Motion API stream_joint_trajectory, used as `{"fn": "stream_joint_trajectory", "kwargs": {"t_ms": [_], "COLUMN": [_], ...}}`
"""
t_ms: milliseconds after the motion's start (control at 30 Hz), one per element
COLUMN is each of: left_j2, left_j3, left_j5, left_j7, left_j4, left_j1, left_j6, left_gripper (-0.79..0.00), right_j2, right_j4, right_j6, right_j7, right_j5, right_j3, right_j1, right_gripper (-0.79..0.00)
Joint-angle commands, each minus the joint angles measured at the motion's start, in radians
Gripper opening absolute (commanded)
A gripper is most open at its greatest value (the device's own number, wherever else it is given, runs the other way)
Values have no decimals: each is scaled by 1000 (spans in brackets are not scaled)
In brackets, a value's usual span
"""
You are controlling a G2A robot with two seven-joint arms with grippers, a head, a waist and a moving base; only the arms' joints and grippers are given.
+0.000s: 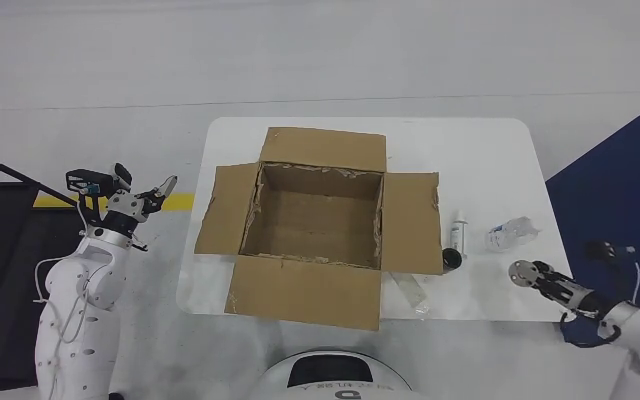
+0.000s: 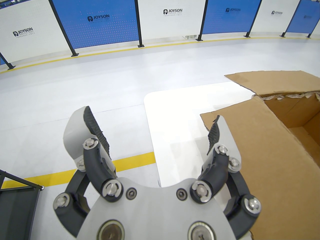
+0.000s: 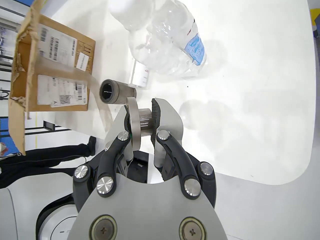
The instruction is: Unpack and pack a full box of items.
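An open cardboard box (image 1: 315, 225) stands mid-table with all flaps spread; its inside looks bare. My left gripper (image 1: 155, 192) hangs open beyond the table's left edge, empty, and in its own view (image 2: 152, 117) the box (image 2: 275, 131) lies just beyond one finger. My right gripper (image 1: 525, 272) is at the table's front right edge, shut on a flanged metal part (image 3: 140, 123). Just ahead of that gripper (image 3: 142, 109) lie a dark metal cylinder (image 3: 115, 92), a small white bottle (image 3: 139, 76) and a clear plastic bottle (image 3: 172, 48).
The white table (image 1: 490, 150) has bare room at its back right. The plastic bottle (image 1: 510, 235), the white bottle (image 1: 458, 235) and the cylinder (image 1: 452, 260) lie between the box's right flap and the right edge. A clear plastic bag (image 1: 410, 290) lies by the front flap.
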Motion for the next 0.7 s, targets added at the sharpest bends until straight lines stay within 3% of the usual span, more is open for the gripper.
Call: {"fn": "stream_joint_trajectory", "kwargs": {"t_ms": [0,333,667], "left_j2": [0,0,0], "left_j3": [0,0,0], "left_j5": [0,0,0], "left_j7": [0,0,0], "left_j4": [0,0,0], "left_j1": [0,0,0], "left_j6": [0,0,0], "left_gripper": [0,0,0], "right_j2": [6,34,51], "right_j4": [19,76,97], "right_j6": [11,29,94], "right_j7": [-8,10,-78], "right_j5": [-43,-145,-221], "right_j3": [-27,-126,-168], "right_j1": [15,43,39], "right_gripper": [-785,-785,-785]}}
